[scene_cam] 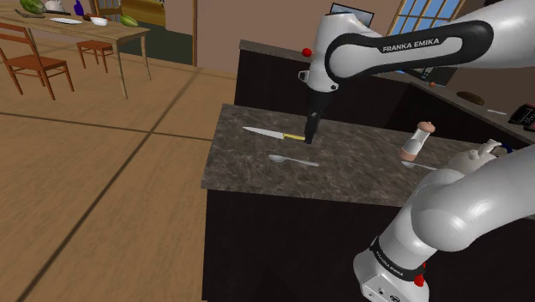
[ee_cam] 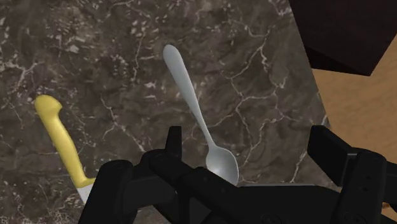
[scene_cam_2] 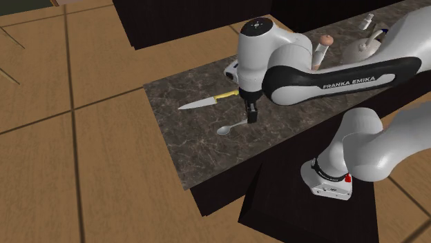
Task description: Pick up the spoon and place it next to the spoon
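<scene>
A grey spoon (scene_cam: pixel 291 160) (scene_cam_2: pixel 231 128) (ee_cam: pixel 196 111) lies flat on the dark marbled counter (scene_cam: pixel 257 172), near its front edge. Just behind it lies a knife (scene_cam: pixel 270 133) (scene_cam_2: pixel 202 103) with a yellow handle (ee_cam: pixel 60 137). My black gripper (scene_cam: pixel 309 133) (scene_cam_2: pixel 251 116) (ee_cam: pixel 246 137) hangs a little above the counter, over the spoon's handle end and the knife's handle. Its fingers (ee_cam: pixel 175 143) stand apart, open, with nothing clasped. In the wrist view the spoon's bowl sits close to one finger. A second grey spoon (scene_cam: pixel 417 164) peeks out beside my arm at the shoulder view's right.
A pale upright mill or bottle (scene_cam: pixel 416 141) (scene_cam_2: pixel 319 52) and a grey kettle (scene_cam: pixel 476 154) (scene_cam_2: pixel 362 47) stand on the counter further along. Wooden floor (scene_cam: pixel 103 172) drops away past the counter's edges. A dining table with chairs (scene_cam: pixel 77 34) stands far off.
</scene>
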